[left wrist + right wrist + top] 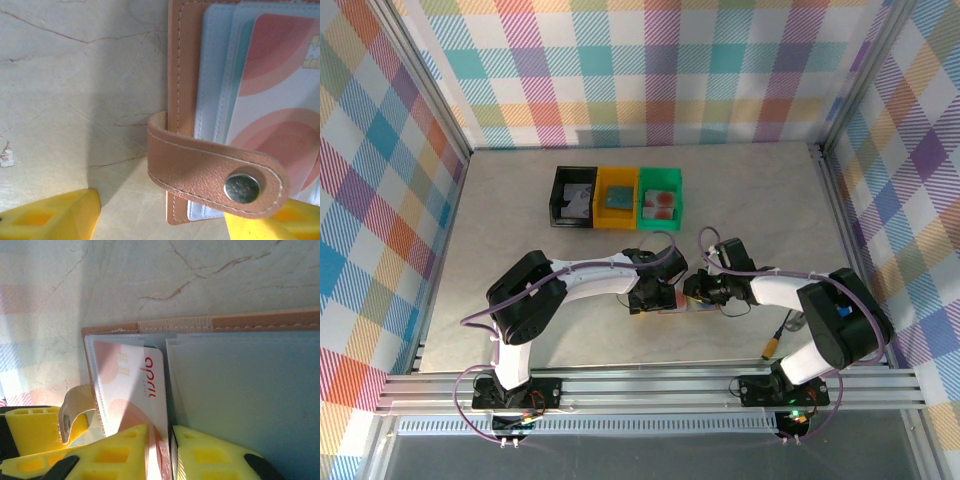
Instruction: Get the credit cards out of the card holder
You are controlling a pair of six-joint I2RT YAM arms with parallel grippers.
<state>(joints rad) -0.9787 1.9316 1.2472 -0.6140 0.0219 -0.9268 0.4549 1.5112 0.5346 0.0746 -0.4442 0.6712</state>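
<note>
Overhead light is bright and even. Close views look warm and soft; shadow darkens the table (50, 75), pale streaks cross the card (125, 385).

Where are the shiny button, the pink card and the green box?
shiny button (242, 188): left wrist view, its middle.
pink card (131, 390): right wrist view, its printed face.
green box (661, 226): top view, its near wall.

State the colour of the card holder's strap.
Its strap is reddish-brown with pale stitching, silver snap; best in left wrist view.
</note>
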